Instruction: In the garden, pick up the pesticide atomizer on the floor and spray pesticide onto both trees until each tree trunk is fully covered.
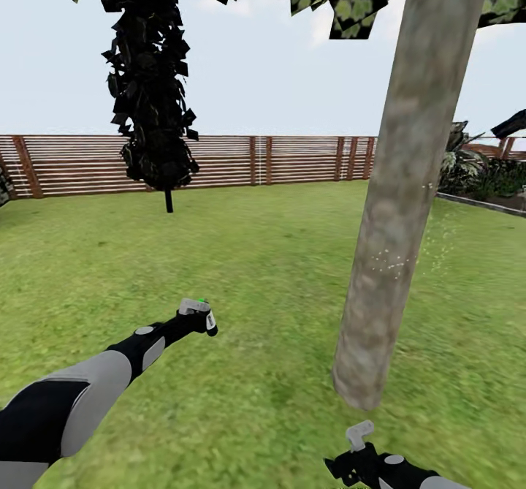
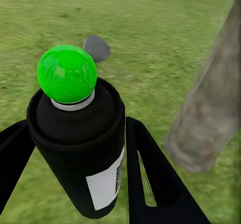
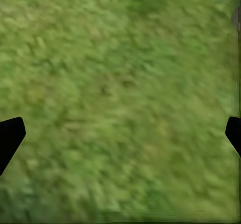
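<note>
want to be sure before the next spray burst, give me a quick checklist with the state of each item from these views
1. Black pesticide atomizer with the green ball top held between the left gripper fingers: ok, a finger sits on each side of it.
2. Green top lit: ok.
3. Mottled grey-brown tree trunk near the atomizer: ok, it stands ahead and to the right of the left gripper.
4. Spray reaching the bark: ok, pale droplets show on and beside the trunk.
5. Trunk fully covered: cannot tell.
6. Right gripper free: ok, open over green grass lawn, holding nothing.
</note>
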Controlling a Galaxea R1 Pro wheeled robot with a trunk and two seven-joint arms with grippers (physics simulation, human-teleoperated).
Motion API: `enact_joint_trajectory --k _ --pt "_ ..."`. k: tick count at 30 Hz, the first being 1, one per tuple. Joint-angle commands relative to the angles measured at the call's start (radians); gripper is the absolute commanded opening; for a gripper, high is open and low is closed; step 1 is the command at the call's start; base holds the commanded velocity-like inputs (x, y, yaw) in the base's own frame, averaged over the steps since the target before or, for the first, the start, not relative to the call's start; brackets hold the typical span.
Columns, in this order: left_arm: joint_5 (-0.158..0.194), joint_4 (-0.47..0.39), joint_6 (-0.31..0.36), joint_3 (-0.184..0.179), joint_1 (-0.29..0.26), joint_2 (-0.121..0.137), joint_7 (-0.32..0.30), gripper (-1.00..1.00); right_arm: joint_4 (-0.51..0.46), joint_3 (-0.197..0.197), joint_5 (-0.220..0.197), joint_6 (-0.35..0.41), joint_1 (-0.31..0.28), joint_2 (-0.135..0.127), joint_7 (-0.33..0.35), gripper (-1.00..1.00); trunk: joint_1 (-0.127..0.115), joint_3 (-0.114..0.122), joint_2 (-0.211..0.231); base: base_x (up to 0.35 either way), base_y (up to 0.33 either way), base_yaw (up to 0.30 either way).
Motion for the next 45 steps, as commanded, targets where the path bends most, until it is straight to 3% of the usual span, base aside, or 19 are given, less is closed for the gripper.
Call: enact_joint_trajectory --k 1,19,45 --pt "0.000 0.000 0.000 0.001 0.000 0.000 0.001 -1.00 0.000 0.000 0.000 0.000 0.000 0.000 0.000 1.00 0.000 0.001 0.000 0.000 0.000 -0.237" --pt "0.000 0.000 0.000 0.001 0.000 -0.002 0.002 -1.00 0.000 -0.001 0.001 -0.041 0.001 0.000 0.000 1.00 0.000 0.019 0.000 0.000 0.000 -0.237" --pt "0.000 0.000 0.000 0.001 0.000 -0.008 0.002 -1.00 0.001 -0.001 0.001 -0.043 0.001 0.000 0.000 1.00 0.000 0.044 0.000 0.000 0.000 -0.238"
